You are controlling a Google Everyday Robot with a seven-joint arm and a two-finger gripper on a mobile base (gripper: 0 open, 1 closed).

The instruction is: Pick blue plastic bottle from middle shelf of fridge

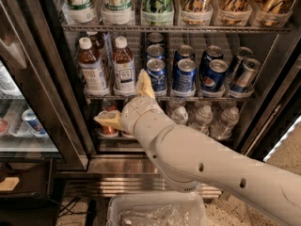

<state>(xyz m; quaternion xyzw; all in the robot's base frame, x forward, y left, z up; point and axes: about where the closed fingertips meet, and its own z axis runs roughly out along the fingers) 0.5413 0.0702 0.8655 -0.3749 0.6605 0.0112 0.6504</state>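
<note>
The fridge (47, 93) stands open before me. Its middle shelf (207, 98) holds two brown-drink bottles at the left and several blue soda cans (185, 75) to their right. One plastic bottle (123, 66), with a white cap and a white label with a dark emblem, is the right one of the two. A similar bottle (92, 67) stands left of it. My gripper (126, 102) is open just below and in front of the right brown-drink bottle. One tan finger (144, 84) points up beside the bottle's right side. The other finger (108, 120) points left, below the shelf edge.
Tall slim cans (158, 4) fill the rack above. Red cans (109, 126) and water bottles (225, 121) sit on the rack below, partly behind my arm. A smaller glass-fronted cooler (23, 126) is at the left. A clear plastic bin (155, 211) lies on the floor below.
</note>
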